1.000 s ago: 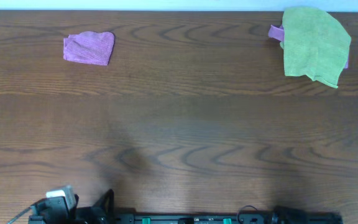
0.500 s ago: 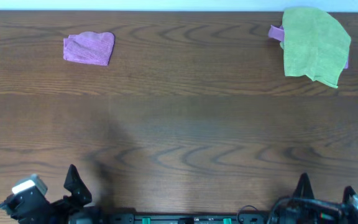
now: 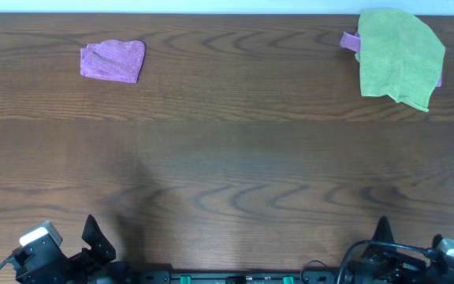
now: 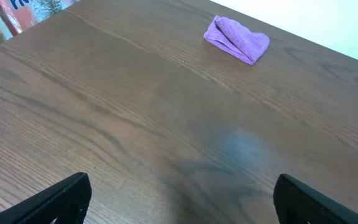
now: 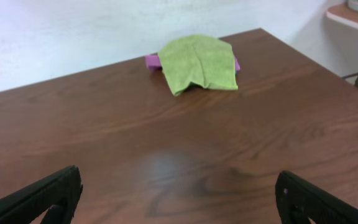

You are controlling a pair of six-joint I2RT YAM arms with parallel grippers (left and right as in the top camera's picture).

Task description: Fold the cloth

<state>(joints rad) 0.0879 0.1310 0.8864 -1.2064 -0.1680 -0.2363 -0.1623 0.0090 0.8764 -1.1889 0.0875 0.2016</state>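
Note:
The cloth [image 3: 113, 61] is small and purple, lying crumpled and partly doubled over at the table's far left; the left wrist view shows the cloth [image 4: 237, 39] far ahead. My left gripper [image 3: 77, 248] sits at the near edge, bottom left, far from it. Its jaws are open wide over bare wood [image 4: 182, 186]. My right gripper [image 3: 408, 246] sits at the near edge, bottom right, also open with nothing between its fingers [image 5: 179, 183].
A larger lime-green cloth [image 3: 399, 57] lies at the far right corner, with a strip of purple fabric [image 3: 350, 41] peeking out from under it; the green cloth [image 5: 199, 61] also shows in the right wrist view. The table's far edge meets a white wall.
Over the last second the left gripper swung leftward along the near edge and the right gripper came into overhead view at bottom right. The cloths have not moved.

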